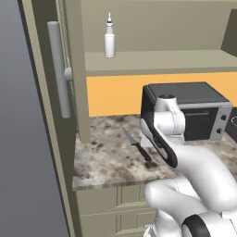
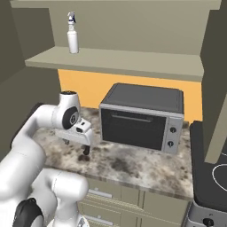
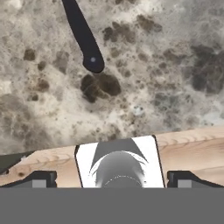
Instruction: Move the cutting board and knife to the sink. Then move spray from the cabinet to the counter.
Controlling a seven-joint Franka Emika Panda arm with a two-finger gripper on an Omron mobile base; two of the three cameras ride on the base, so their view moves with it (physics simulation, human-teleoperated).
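Gripper [image 3: 112, 177]: hanging wide open over the counter [image 1: 106, 157], gripping nothing
Knife [image 1: 136, 145]: lying near the counter's middle
Spray [image 1: 109, 37]: standing on the cabinet [image 1: 152, 60] shelf

The left base view is looking forward and down from behind the arm's left side, taking in the toaster oven [image 1: 192, 111] from its left and above. The right base view is facing the same toaster oven [image 2: 142, 116] from the arm's right side, a little nearer its front. Both are sharing the counter [image 1: 106, 159] left of the oven and the shelf above it. The hand view is staring straight down, very close to the counter [image 3: 153, 87].
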